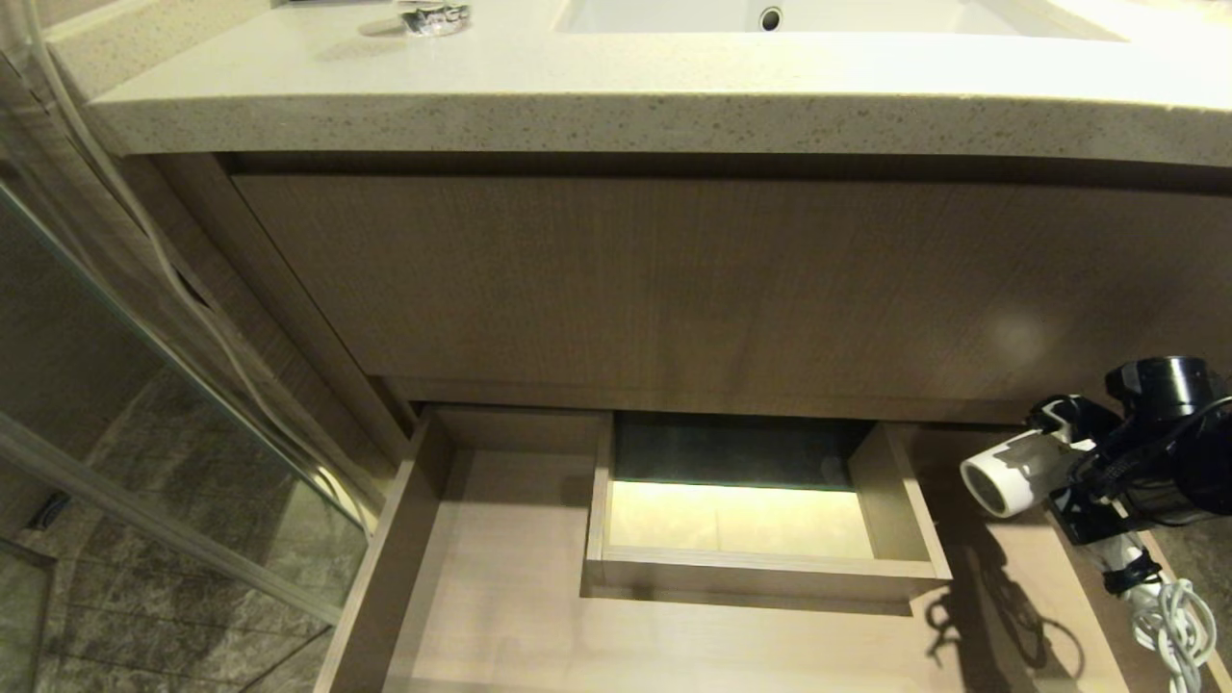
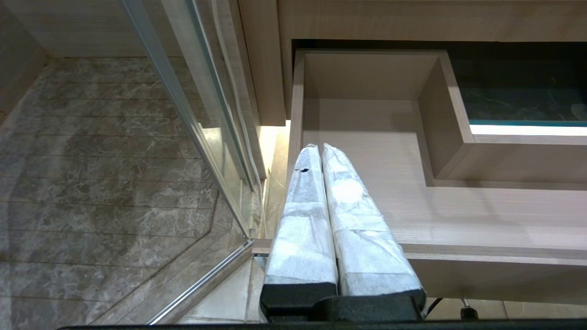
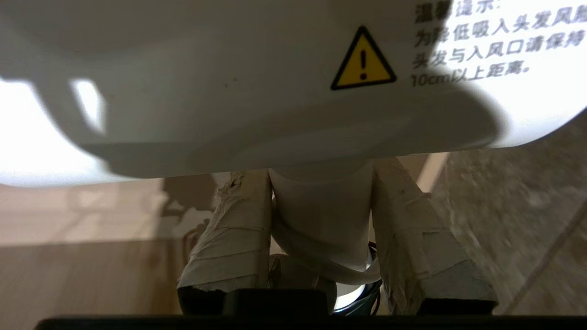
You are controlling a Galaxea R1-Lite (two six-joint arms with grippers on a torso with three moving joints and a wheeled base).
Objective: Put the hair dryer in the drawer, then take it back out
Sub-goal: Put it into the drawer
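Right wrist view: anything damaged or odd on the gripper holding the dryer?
Yes. The tape wrap on one finger of the right gripper is torn and frayed near its tip. The grip itself looks fine: both fingers clamp the hair dryer by its handle.

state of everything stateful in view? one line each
drawer: pulled open, nothing lying inside
hair dryer: held above the drawer's right end, barrel pointing left
cord: bundled, hanging below the handle
right end effector: shut on the hair dryer's handle
left end effector: shut, empty, by the drawer's left end
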